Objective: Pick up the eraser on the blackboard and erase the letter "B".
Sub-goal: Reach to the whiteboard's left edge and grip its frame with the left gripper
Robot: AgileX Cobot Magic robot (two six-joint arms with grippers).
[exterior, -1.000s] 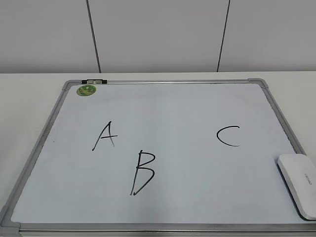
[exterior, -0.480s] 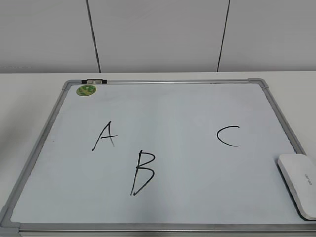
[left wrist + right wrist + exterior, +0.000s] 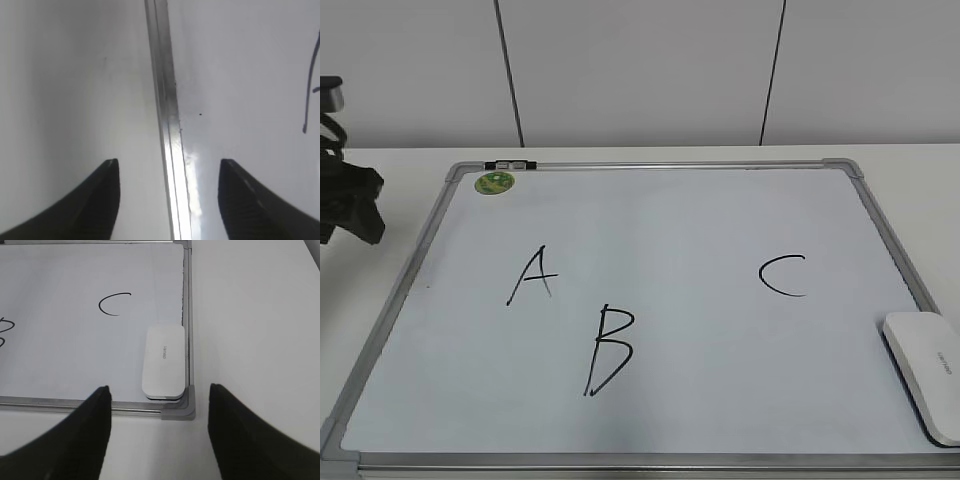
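Lying flat on the table (image 3: 380,170), the blackboard (image 3: 670,220) carries the eraser (image 3: 925,375) in its near right corner, well apart from the letter "B" (image 3: 609,350), which sits between the "A" (image 3: 532,276) and the "C" (image 3: 782,275). Only the right wrist view shows the right hand (image 3: 159,426), spread wide and empty above the eraser and the frame corner. The left hand (image 3: 169,200), seen in the exterior view only as a dark shape at the left edge, hangs spread astride the board's left frame rail (image 3: 167,115) in its own view.
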